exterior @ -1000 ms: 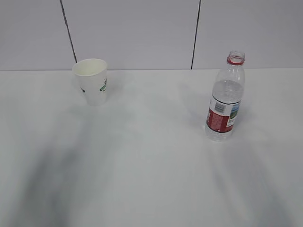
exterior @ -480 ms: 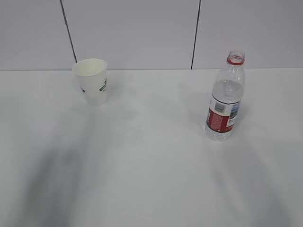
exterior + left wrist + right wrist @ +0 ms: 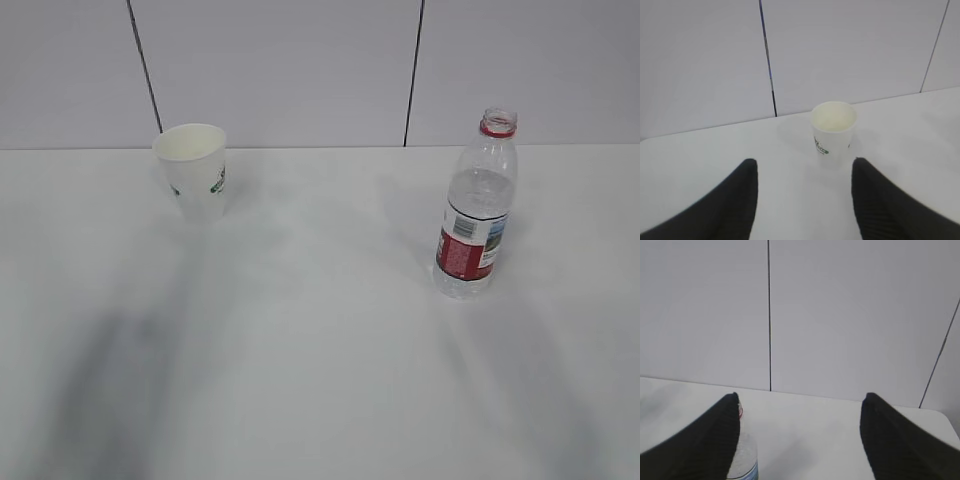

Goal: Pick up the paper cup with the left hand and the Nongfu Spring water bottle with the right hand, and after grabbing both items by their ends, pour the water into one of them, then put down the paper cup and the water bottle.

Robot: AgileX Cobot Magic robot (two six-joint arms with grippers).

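On a white table (image 3: 320, 350), two soft grey shadows fall across the near edge at about seven and five o'clock in the exterior view, where neither arm itself appears. Further back, at roughly two o'clock from the table's centre, the Nongfu Spring water bottle (image 3: 477, 205) stands upright and uncapped, partly filled, its red-and-white label facing the camera. Well apart from it, at about ten o'clock and closest to the wall, the paper cup (image 3: 193, 171) stands upright with its mouth open, green logo on its side. Behind both rises a pale panelled wall (image 3: 300, 70) with dark seams.

From the left wrist, the left hand (image 3: 804, 172) has its jaws partly open and empty, the cup (image 3: 833, 131) ahead at twelve o'clock, just beyond the fingertips and untouched. From the right wrist, the right hand (image 3: 799, 407) is spread and likewise empty, the bottle (image 3: 744, 460) showing at seven o'clock beside the left finger (image 3: 700, 445), partly hidden by it.
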